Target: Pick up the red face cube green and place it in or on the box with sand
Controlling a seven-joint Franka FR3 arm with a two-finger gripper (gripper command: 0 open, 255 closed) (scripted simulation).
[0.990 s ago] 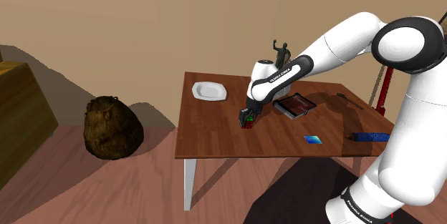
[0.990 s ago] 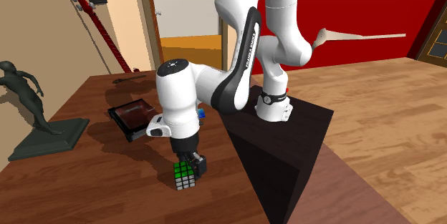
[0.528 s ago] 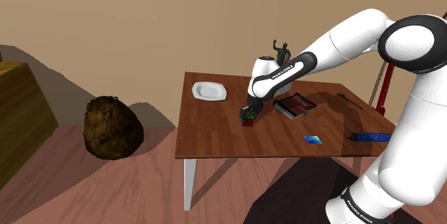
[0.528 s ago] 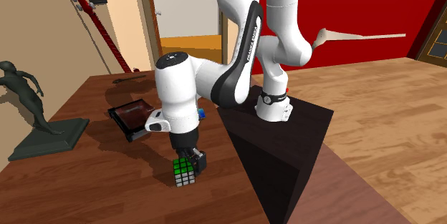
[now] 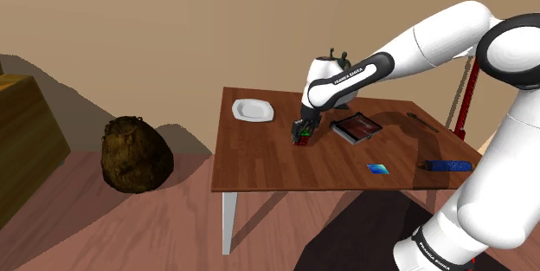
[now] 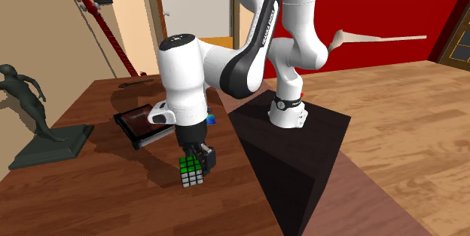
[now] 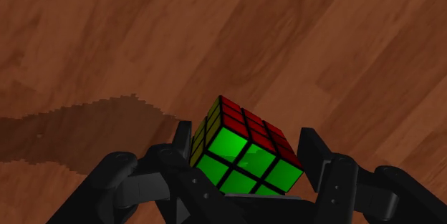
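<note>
The shoulder camera is sitting beside and a little behind my stand (image 5: 346,239), well back. It is looking down over the whole table (image 5: 260,161) toward its far edge.

The second camera is standing much nearer, off the table (image 6: 98,189) end that lies at the shoulder view's left, and is facing along it with the stand (image 6: 301,151) at its right.

Both are taking in the statue (image 5: 343,58) (image 6: 30,114), the dark box (image 5: 356,127) (image 6: 139,121) and the cube (image 5: 302,133) (image 6: 192,170).

The wrist camera is riding on my hand, peering very closely along my claw (image 7: 247,140) at the cube (image 7: 243,154) and the table top (image 7: 107,36).
</note>
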